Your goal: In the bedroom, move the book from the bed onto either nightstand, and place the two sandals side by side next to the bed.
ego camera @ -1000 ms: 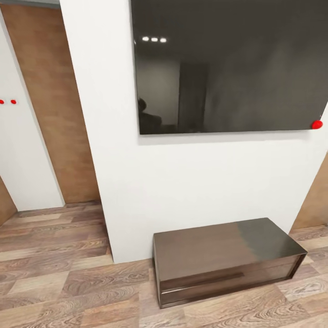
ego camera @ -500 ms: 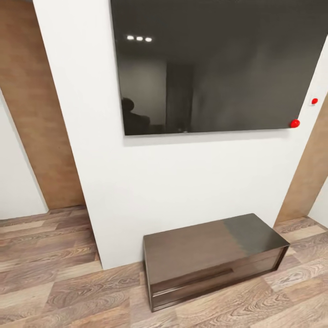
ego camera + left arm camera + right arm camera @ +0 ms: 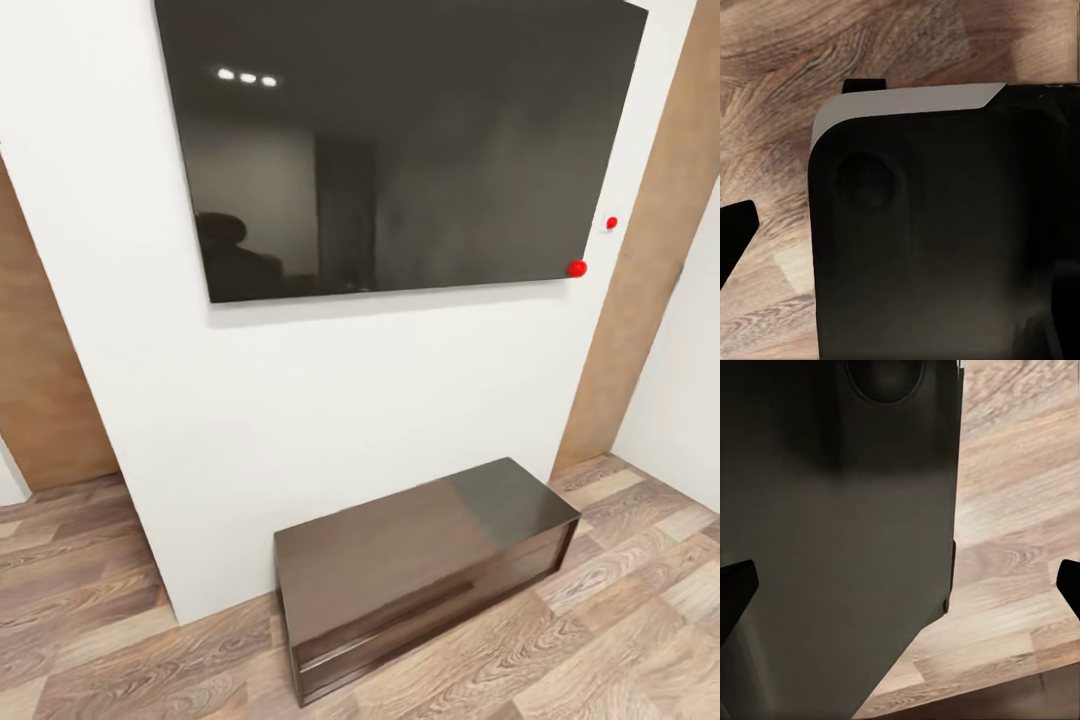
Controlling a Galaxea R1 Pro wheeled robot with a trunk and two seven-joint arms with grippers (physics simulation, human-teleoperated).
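Note:
The book, the bed, the nightstand and the sandals are out of view. In the right wrist view my right gripper (image 3: pixel 900 585) is open, its two dark fingertips (image 3: pixel 736 585) far apart at the picture's edges, with nothing between them. It hangs over a dark part of my own body and the wood-plank floor (image 3: pixel 1020 510). In the left wrist view my left gripper (image 3: pixel 900 232) shows one dark fingertip (image 3: pixel 735 232) far out at the edge. It looks open and holds nothing.
Ahead stands a white wall (image 3: pixel 380 400) with a large dark TV screen (image 3: pixel 400 140). Below it a low dark-brown bench (image 3: pixel 420 560) sits on the wood-plank floor (image 3: pixel 620 640). Brown door panels flank the wall, one at the left (image 3: pixel 40 400) and one at the right (image 3: pixel 650 280).
The whole head view has shifted: the camera has turned to the right, so the TV, wall and bench sit further left in the picture. Both grippers hold nothing.

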